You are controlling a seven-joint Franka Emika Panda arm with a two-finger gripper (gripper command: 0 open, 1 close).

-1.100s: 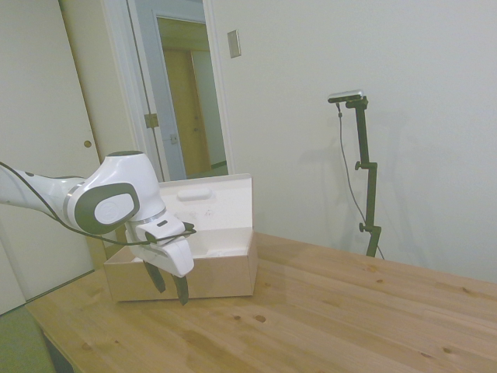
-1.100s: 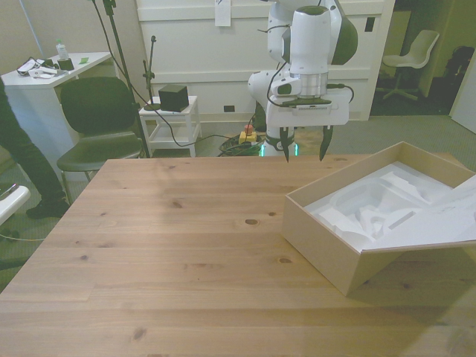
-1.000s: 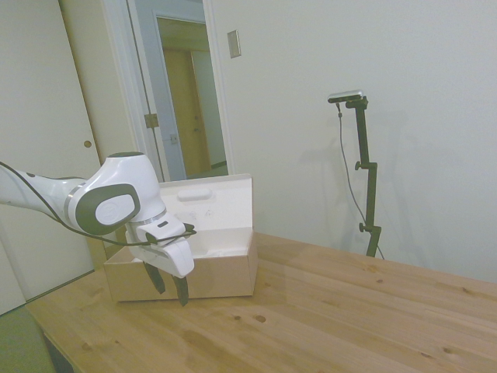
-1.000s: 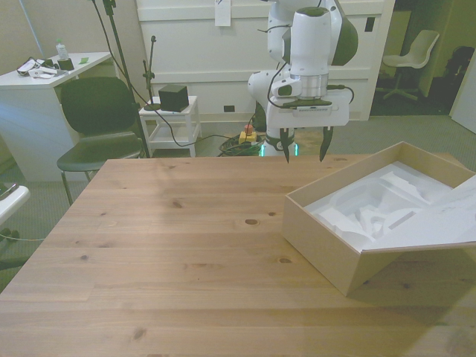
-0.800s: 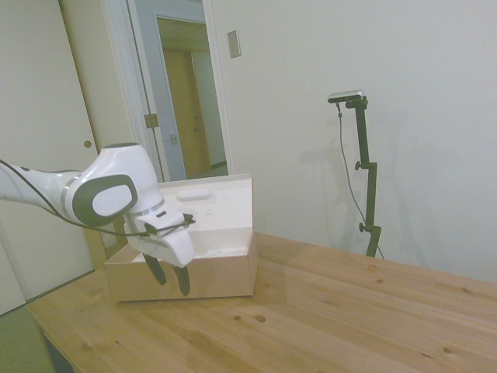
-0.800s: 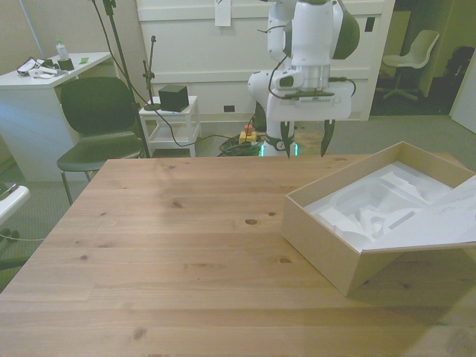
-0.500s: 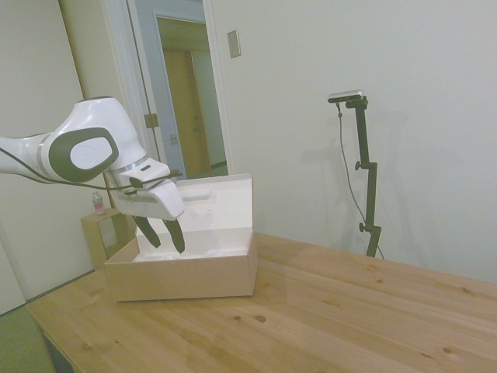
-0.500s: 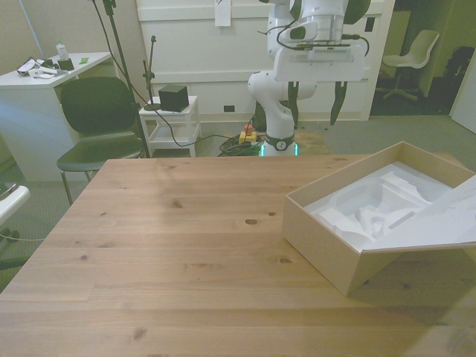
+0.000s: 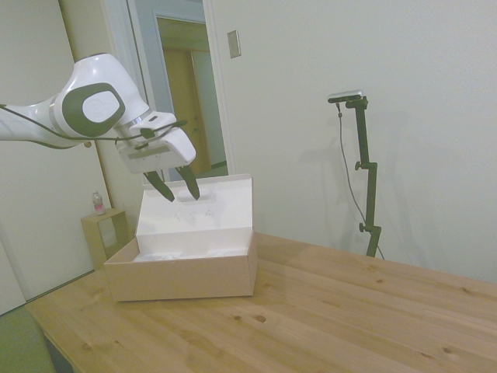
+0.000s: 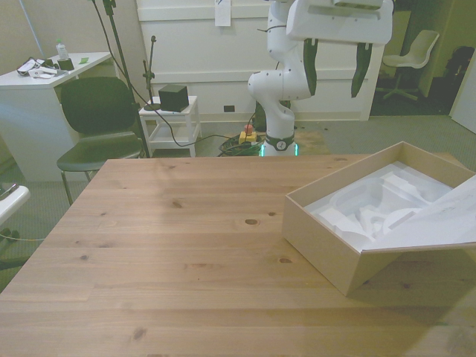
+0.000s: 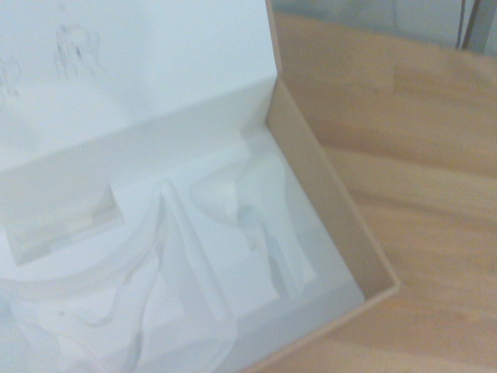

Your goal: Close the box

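box point(image 9: 182, 268): light stiff cardboard
lid point(image 9: 203, 203): upright, hinged; push top edge
gripper point(image 9: 177, 185): spread wide, empty

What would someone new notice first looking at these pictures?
Most striking is the box, open on the wooden table, its white-lined lid standing upright and a moulded white insert inside. Next is the gripper, raised above the box near the lid's top edge, fingers apart and holding nothing.
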